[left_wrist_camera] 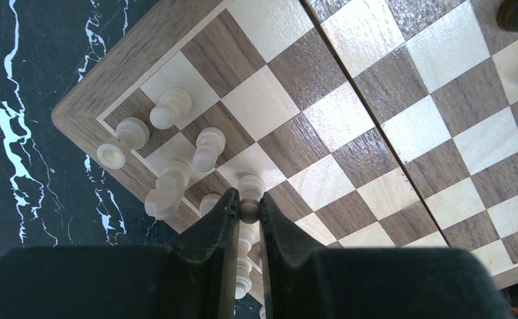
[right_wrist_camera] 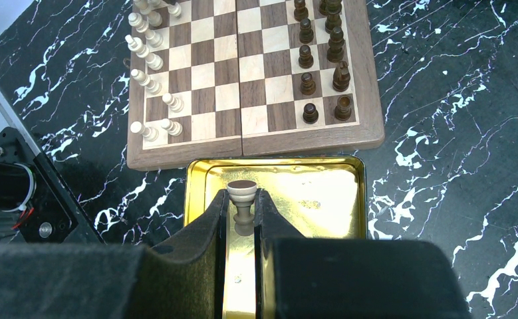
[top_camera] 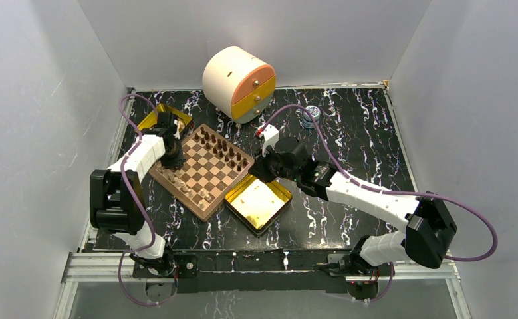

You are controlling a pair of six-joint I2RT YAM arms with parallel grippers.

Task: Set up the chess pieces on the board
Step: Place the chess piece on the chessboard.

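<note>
My left claw (left_wrist_camera: pixel 248 201) is closed narrow on a light tan piece (left_wrist_camera: pixel 251 185). The piece stands upright between the two fingertips, over the board (left_wrist_camera: pixel 349 119) near its corner, just beside the other light pieces (left_wrist_camera: pixel 171 108) which are gathered there. I cannot tell if its base touches the square under it.

My right claw (right_wrist_camera: pixel 243 203) holds a piece with its flat round base turned up. The head end is pinched between the fingers and the base stands out above them. This piece is over the gold tin (right_wrist_camera: pixel 309 166), not over the board; the tin lies just beside the board's rim. I cannot judge its colour surely against the gold reflection. In the right wrist view, the dark pieces (right_wrist_camera: pixel 322 63) stand in two rows along the right side of the board, and the light ones along the left side.
</note>
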